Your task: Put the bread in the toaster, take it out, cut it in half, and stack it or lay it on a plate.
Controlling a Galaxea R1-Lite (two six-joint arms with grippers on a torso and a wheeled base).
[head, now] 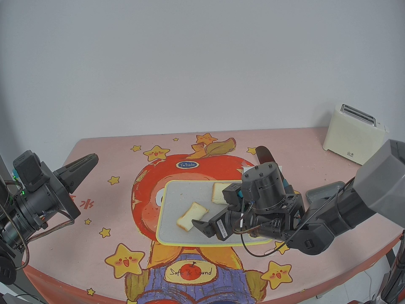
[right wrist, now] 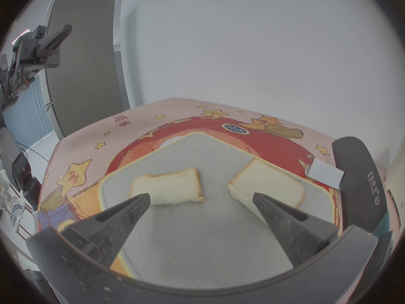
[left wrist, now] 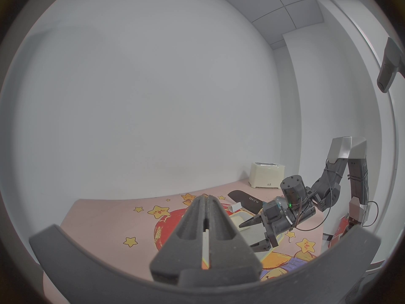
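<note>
Right end effector (right wrist: 200, 196) gapes empty over the cutting board (right wrist: 219, 250); left end effector (left wrist: 205, 199) closed.

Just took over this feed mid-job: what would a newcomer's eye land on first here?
Two bread halves lie apart on the grey cutting board mid-table, with the open right end effector hovering low over them. The cream toaster stands at the far right corner of the table, and the shut left end effector is held up by its left edge.
</note>
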